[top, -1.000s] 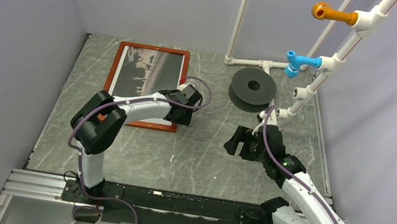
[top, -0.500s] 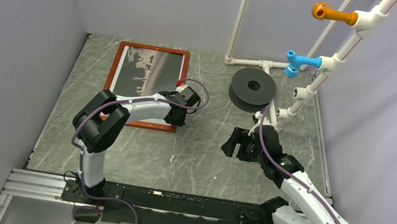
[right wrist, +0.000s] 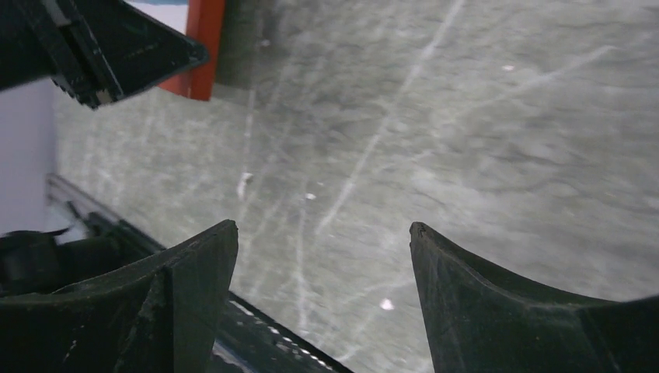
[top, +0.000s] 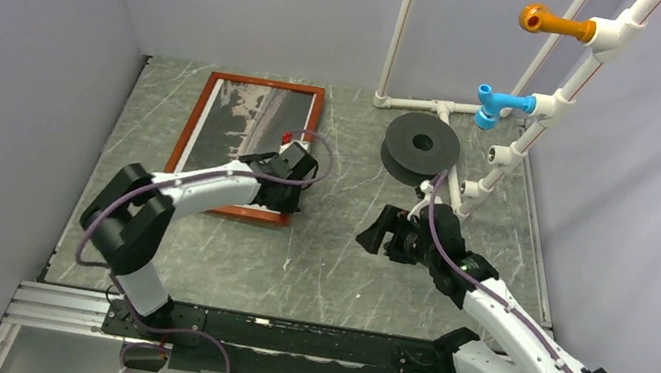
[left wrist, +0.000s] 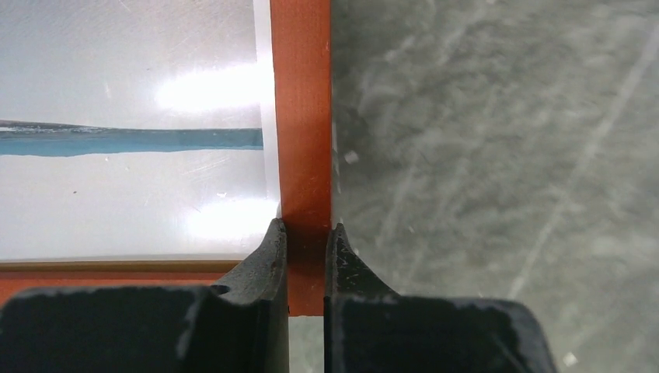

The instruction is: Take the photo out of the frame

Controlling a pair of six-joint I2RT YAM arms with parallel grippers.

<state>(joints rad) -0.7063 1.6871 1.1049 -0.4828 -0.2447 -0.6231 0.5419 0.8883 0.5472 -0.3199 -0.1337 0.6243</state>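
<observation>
My left claw has just pinched the frame by its right rail, nudging it; the photo sits inside. Right claw gapes wide, empty.

Light is glaring in two white patches off the photo; the table is blurring in my right wrist view.

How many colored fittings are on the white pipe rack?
2: an orange fitting near the top, and a blue fitting lower down on the same rack; none seem hidden.
</observation>
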